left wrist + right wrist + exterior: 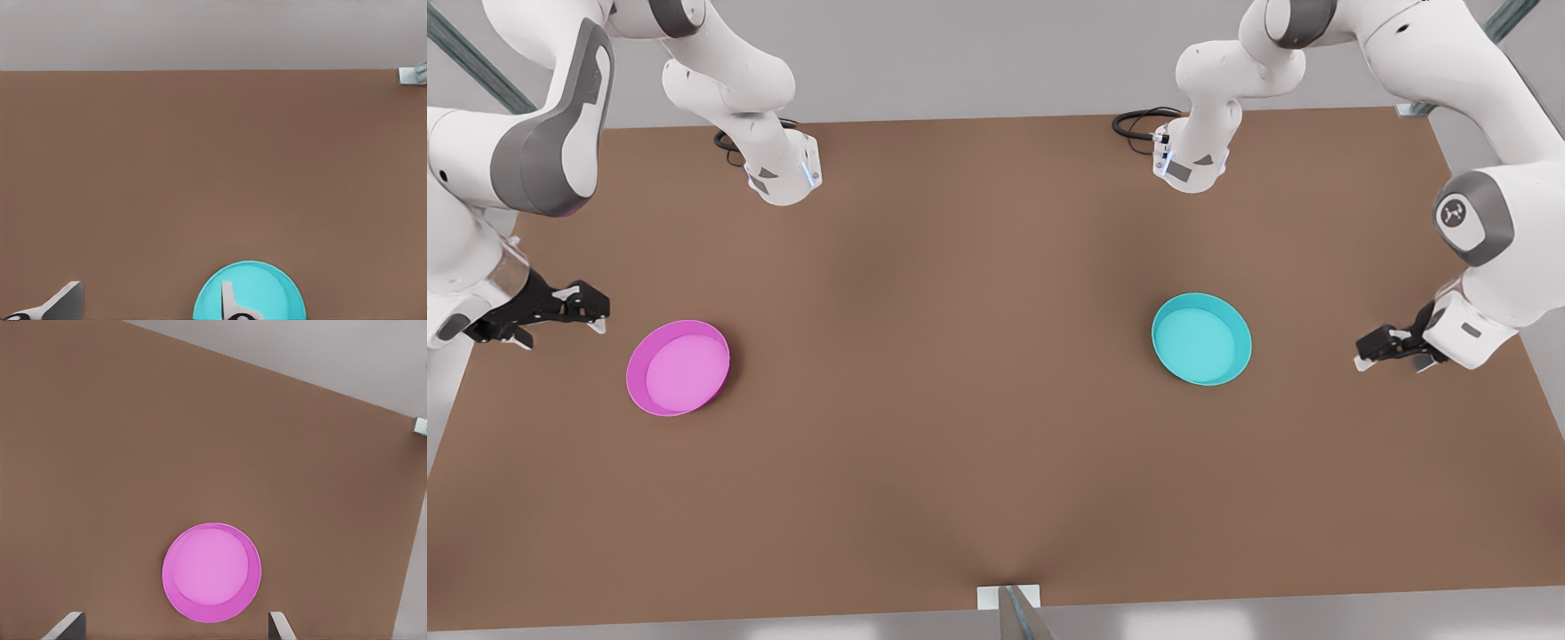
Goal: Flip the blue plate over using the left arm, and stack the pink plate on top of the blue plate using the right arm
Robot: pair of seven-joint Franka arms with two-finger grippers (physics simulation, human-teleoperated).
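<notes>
Both plates sit rim-up on the worktop (978, 427), well apart. The left end effector (1371, 349) hovers open and empty beside the blue plate (1201, 339). The right end effector (585, 313) does likewise near the pink plate (679, 368).

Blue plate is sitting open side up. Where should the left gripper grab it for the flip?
Take the blue plate by its low upright rim, one finger inside and one outside, on the edge nearest the left gripper, at the front view's right. The flat base offers no hold.

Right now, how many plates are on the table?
2. The pink plate lies rim-up toward the front view's left, by the right gripper. The blue plate lies rim-up toward the front view's right, by the left gripper. Nothing looks hidden.
</notes>
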